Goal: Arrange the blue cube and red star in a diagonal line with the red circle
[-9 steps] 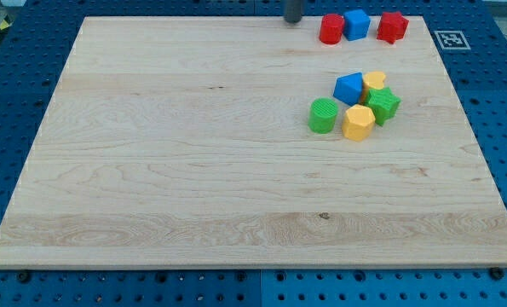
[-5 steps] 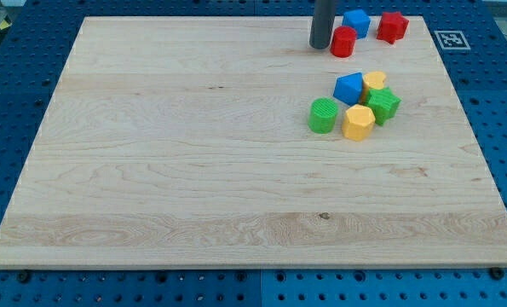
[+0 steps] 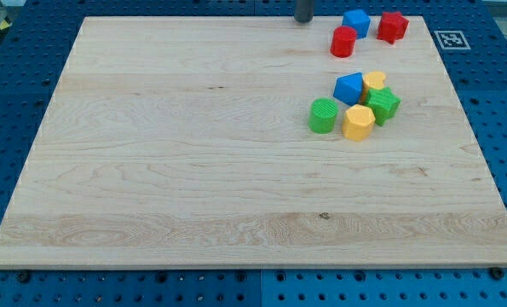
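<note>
My tip [image 3: 303, 20] (no claw, nothing grasped), red circle [image 3: 343, 42] lower right, blue cube [image 3: 355, 23] right.

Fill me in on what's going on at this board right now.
My tip sits at the view's top edge of the wooden board, left of three blocks and touching none. The red circle lies below-left of the blue cube, with the red star to the cube's right, so the three are bent rather than one diagonal. A separate cluster of blue, yellow and green blocks sits lower down, untouched.
</note>
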Controlling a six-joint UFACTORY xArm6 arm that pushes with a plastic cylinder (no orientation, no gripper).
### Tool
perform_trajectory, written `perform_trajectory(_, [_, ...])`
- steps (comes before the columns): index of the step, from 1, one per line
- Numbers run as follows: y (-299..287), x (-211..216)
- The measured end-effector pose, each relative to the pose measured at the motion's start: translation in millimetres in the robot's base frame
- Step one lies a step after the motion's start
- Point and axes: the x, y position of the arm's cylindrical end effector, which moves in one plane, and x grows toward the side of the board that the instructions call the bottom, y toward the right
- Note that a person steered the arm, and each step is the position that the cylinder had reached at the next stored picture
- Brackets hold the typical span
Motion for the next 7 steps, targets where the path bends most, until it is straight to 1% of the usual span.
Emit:
perform_trajectory(2, [74.6,3.5])
perform_trajectory(4, [81.3,29.0])
perform_trajectory(5, [76.8,4.7])
perform_trajectory(6, [80.9,-0.7])
perform_trajectory(7, [123.1,-0.2])
